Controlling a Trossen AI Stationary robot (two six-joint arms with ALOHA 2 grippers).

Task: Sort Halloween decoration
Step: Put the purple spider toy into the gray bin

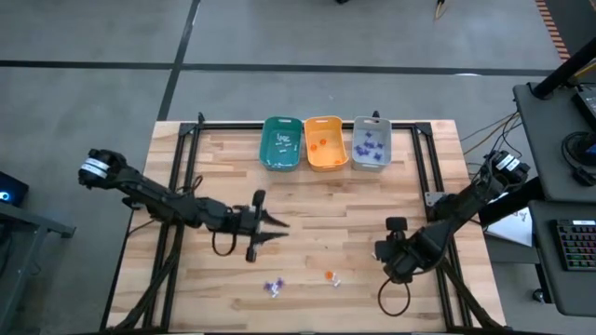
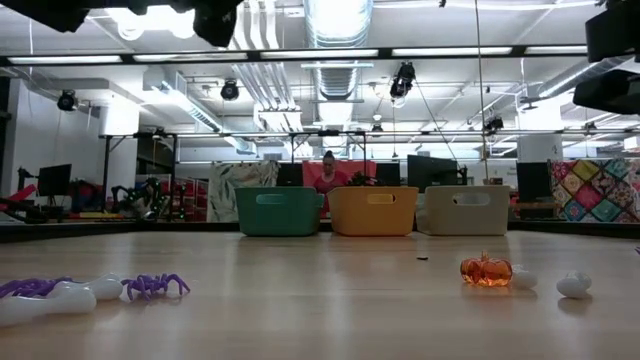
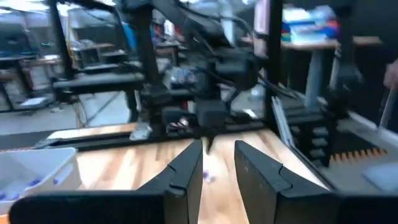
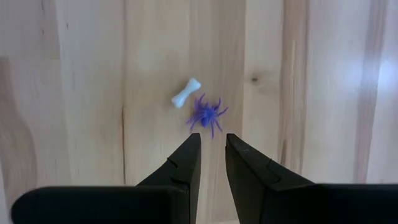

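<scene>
Item: Halloween decoration, sorting under way. Purple spider [image 4: 206, 114] and white bone [image 4: 186, 93], touching on bare table [image 1: 354, 205] near its front edge, are being sighted by the right gripper [image 4: 212, 163], its narrowly parted fingers holding nothing. Orange pumpkin [image 2: 486, 270] is lying nearby. Left gripper [image 3: 219, 171], likewise slightly parted and holding nothing, is being held mid-table. Three bins [image 1: 324, 142] are being kept along the far edge for colour sorting.

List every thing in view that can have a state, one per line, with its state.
left gripper: fingers slightly apart, holding nothing, above the table.
right gripper: fingers slightly apart, holding nothing, over the purple spider.
purple spider: loose on the table, unsorted, beside the white bone.
white bone: loose on the table.
orange pumpkin: loose on the table.
teal bin: upright, white pieces inside.
orange bin: upright, orange pieces inside.
grey bin: upright, purple pieces inside.
</scene>
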